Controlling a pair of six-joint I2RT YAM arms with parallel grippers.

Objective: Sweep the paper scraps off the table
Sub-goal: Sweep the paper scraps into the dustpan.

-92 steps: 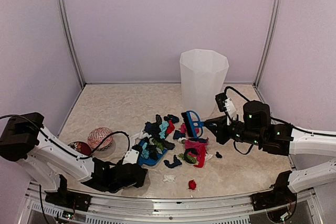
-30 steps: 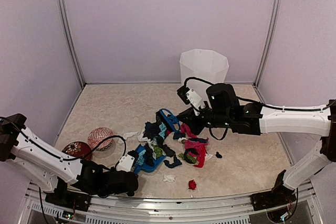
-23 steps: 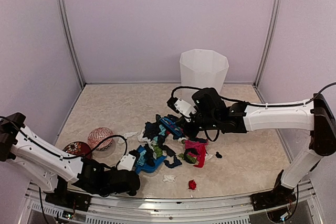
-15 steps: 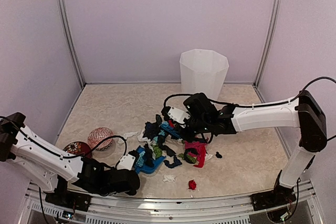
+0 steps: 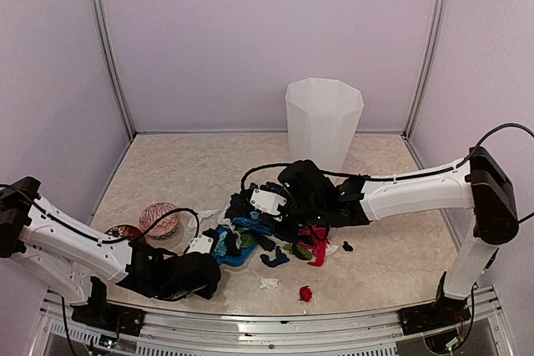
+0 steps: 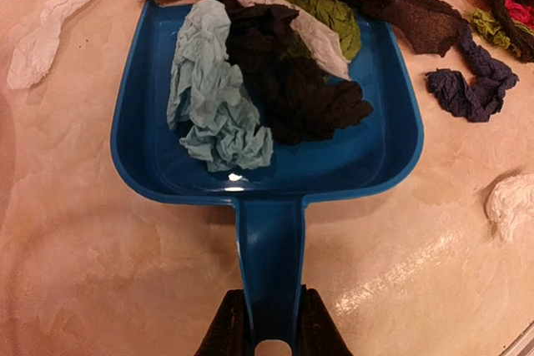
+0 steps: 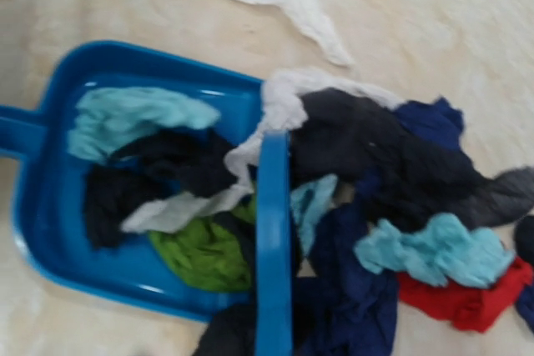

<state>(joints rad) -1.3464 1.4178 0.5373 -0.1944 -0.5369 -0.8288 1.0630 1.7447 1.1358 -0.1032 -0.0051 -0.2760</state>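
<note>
The left gripper (image 6: 267, 327) is pinched tight on the handle of the blue dustpan (image 6: 267, 164). The pan lies flat on the table (image 6: 75, 273) straight ahead of it, with its mouth turned away. Some of the paper scraps (image 6: 219, 97) are already in the pan: pale teal, black, and green and white ones at the lip.

At that lip works the right gripper (image 5: 250, 214), its jaws pressed together. Its fingers are out of its own view. The blue brush (image 7: 273, 239) runs up from the bottom middle of that view, though, so I judge that it is clamped on the brush. The brush lies across the pan's mouth, with a heap of dark, navy, teal and red scraps on its far side, touching it.

Much is still loose. A white strip lies beside the pan to the left gripper's left, and a navy scrap and a white one lie to its right. A magenta and red clump (image 5: 313, 235) sits on the right gripper's own-arm side. A red scrap (image 5: 305, 293) and a white one (image 5: 269, 283) lie near the table's front edge.

The white bin (image 5: 324, 122) stands well beyond the right gripper. Its inside cannot be seen. I would put the task at under half done: more sweeping is needed, and then the pan must be emptied.
</note>
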